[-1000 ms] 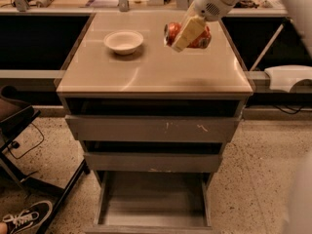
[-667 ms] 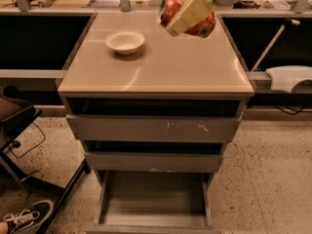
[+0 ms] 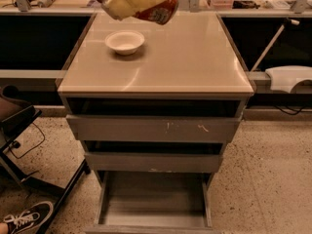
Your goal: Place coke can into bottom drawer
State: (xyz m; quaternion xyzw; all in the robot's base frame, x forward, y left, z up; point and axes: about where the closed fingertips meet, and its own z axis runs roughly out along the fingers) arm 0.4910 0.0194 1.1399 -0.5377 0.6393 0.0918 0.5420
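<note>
Risen and swung left since a second ago, cream two-finger gripper (image 3: pixel 134 1) hangs over the beige worktop (image 3: pixel 185 57) – jaws clamped round the small red-orange coke can (image 3: pixel 163 11) – wide grey bottom drawer (image 3: pixel 153 199) open, awaiting it.

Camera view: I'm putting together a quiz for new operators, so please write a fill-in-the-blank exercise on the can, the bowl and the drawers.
1. The gripper, high above the back edge of the cabinet top, is shut on the ___.
2. The white bowl stands on the cabinet top, to the ___ of its middle as the picture shows it.
3. The bottom drawer is pulled out and holds ___.
Missing words: coke can; left; nothing.
</note>
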